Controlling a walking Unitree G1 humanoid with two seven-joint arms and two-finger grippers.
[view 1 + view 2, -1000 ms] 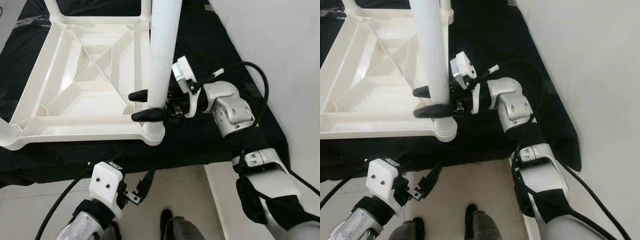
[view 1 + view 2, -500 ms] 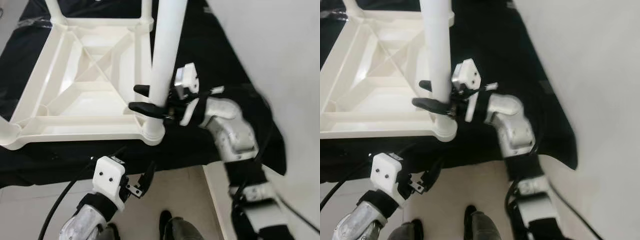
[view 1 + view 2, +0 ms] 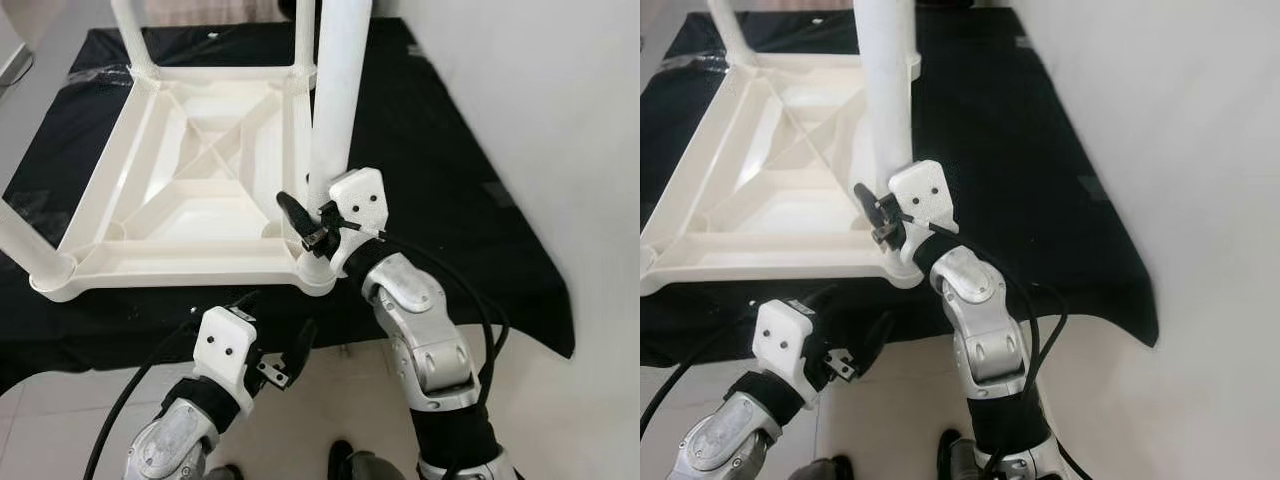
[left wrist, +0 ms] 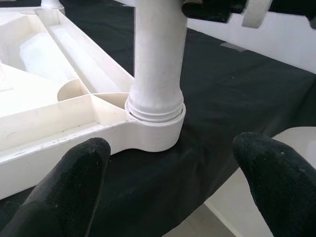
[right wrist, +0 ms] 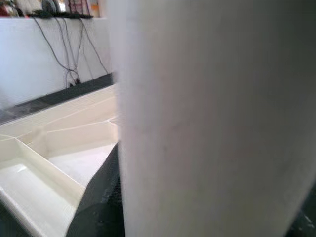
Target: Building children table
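Seating of the near-corner leg (image 3: pixel 335 110) is the step in hand: the right gripper (image 3: pixel 312 222) clasps its fingers around the leg just above the socket (image 4: pixel 155 129) of the upturned tabletop (image 3: pixel 190 190) on the black cloth (image 3: pixel 450 200). Below and nearer, the left gripper (image 4: pixel 173 177) hangs spread, holding nothing. Next likely comes a firm twist or downward push.

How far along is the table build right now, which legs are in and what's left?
Done: the upside-down tabletop lies on the black cloth, and legs stand at the near-left, far-left and near-right corners. In hand: the right gripper grips the near-right leg just above its socket; threads show there, so it may need more turning. The left gripper hovers open nearby. The far-right corner has a leg standing in it too.
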